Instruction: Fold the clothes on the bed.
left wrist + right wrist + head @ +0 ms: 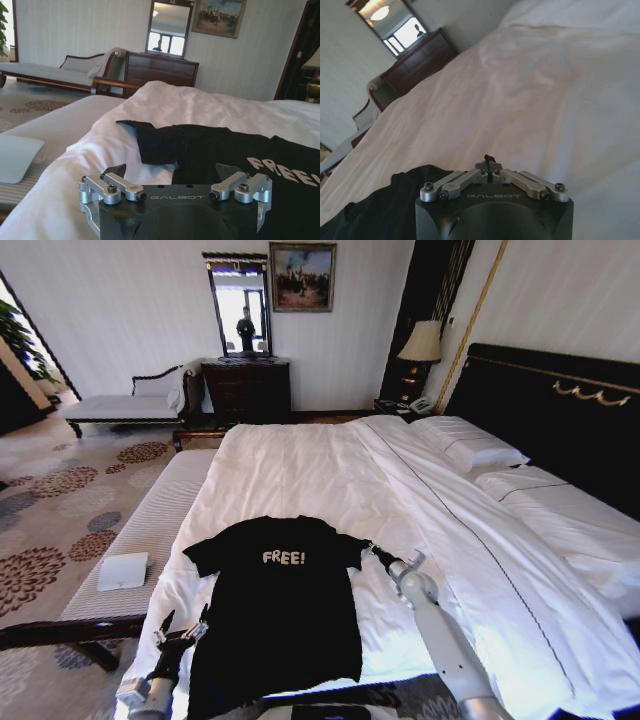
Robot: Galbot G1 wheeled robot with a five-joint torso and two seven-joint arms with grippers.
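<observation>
Black tee spread flat at the foot of the bed, both claws at its edges.

The T-shirt [278, 605] on the bed [300, 465] looks light, limp, easily wrinkled; best taken at sleeves or hem. The left gripper [172, 172] stands spread beside its left side; the right gripper [489, 161] is pinched together at its right sleeve.

Right tool [490, 161] pinched closed, black T-shirt [375, 207] beside, white bed [535, 100]

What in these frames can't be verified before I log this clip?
- T-shirt hem: head view, cut off by the bottom edge and the robot's body.
- Right tool: shut at the sleeve; fabric between the tips too small to confirm.
- Left tool: open; contact with the shirt hidden by its housing.
</observation>
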